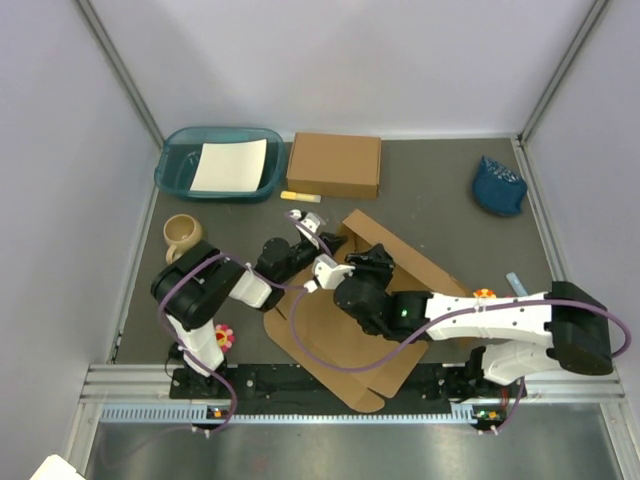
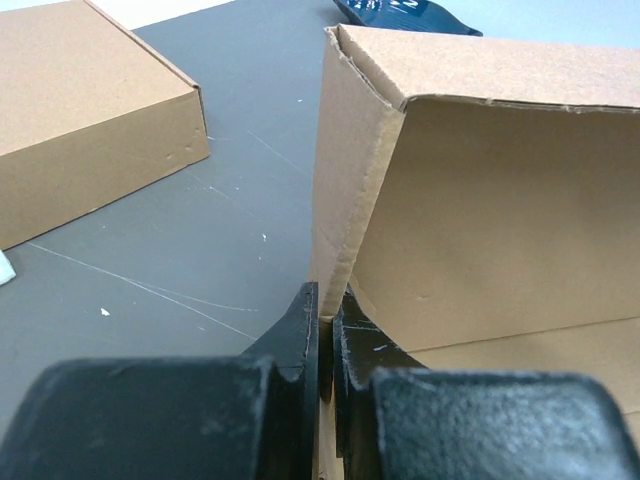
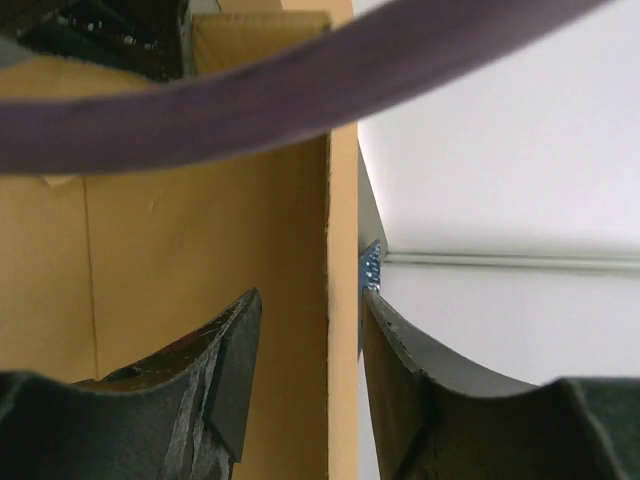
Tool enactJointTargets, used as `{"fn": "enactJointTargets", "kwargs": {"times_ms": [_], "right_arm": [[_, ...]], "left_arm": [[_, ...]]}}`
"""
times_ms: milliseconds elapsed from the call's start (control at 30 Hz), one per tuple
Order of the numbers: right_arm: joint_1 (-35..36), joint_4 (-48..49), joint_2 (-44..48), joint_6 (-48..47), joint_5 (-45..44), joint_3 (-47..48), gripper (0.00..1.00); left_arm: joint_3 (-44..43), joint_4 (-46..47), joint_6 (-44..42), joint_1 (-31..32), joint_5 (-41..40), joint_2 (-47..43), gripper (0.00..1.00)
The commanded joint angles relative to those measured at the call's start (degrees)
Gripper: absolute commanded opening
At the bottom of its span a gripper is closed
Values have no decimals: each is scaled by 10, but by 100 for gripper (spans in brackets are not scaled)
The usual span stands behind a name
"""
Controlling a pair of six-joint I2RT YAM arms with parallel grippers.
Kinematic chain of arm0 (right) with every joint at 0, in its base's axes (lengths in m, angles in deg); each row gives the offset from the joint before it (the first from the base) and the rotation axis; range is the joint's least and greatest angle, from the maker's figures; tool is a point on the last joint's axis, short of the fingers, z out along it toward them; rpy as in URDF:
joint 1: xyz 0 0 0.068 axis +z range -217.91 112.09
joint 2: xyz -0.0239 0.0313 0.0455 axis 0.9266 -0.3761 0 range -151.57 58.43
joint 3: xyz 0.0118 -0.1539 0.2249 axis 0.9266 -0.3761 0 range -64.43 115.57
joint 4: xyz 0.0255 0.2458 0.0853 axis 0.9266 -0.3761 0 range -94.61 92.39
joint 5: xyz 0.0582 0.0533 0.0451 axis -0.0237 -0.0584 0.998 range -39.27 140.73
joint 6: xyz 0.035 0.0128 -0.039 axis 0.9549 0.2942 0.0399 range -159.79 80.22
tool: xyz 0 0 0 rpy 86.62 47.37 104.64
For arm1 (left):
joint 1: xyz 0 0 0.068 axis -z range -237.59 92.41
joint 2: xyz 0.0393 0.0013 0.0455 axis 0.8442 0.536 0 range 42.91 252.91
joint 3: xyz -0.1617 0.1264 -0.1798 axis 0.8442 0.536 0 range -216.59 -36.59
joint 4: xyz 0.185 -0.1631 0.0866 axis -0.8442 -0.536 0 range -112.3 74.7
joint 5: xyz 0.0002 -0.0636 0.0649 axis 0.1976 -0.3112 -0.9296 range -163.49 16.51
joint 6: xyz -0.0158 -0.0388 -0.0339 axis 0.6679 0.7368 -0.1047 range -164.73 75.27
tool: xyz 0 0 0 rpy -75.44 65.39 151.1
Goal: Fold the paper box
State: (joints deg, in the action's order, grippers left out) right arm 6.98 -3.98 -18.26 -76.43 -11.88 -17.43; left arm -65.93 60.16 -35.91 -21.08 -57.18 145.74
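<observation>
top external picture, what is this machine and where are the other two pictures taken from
It looks down on a robot's left arm and right arm, bolted at the table's near edge. The others come from cameras on each wrist, facing its fingers. On the table lie a half-folded paper box, a closed brown box, a teal tray holding white paper, a mug and a blue packet. The left end effector pinches an upright wall of the paper box; the right end effector is open, its fingers either side of another panel.
</observation>
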Motion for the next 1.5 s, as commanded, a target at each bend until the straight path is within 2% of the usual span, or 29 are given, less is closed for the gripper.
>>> {"fn": "enactJointTargets", "kwargs": {"times_ms": [0,233,500,733,867,1233,1333,1467], "right_arm": [[16,0,42,27,23,34,45],[21,0,97,41,27,47,46],[1,14,152,125,51,52,49],[-103,-47,142,294,126,88,41],[-180,-64,106,355,219,100,41],[-193,-24,-6,340,231,90,43],[-193,-16,-11,334,232,84,43],[-193,-15,-9,333,238,79,43]], "left_arm": [[8,89,-17,8,-21,-32,0],[17,92,-24,8,-31,-39,0],[31,110,-20,9,-52,-39,0],[50,124,-20,17,-93,-49,0],[59,130,-13,26,-103,-47,1],[71,147,-12,43,-110,-42,6],[75,145,-16,43,-116,-49,8],[82,143,-24,43,-117,-56,17]]}}
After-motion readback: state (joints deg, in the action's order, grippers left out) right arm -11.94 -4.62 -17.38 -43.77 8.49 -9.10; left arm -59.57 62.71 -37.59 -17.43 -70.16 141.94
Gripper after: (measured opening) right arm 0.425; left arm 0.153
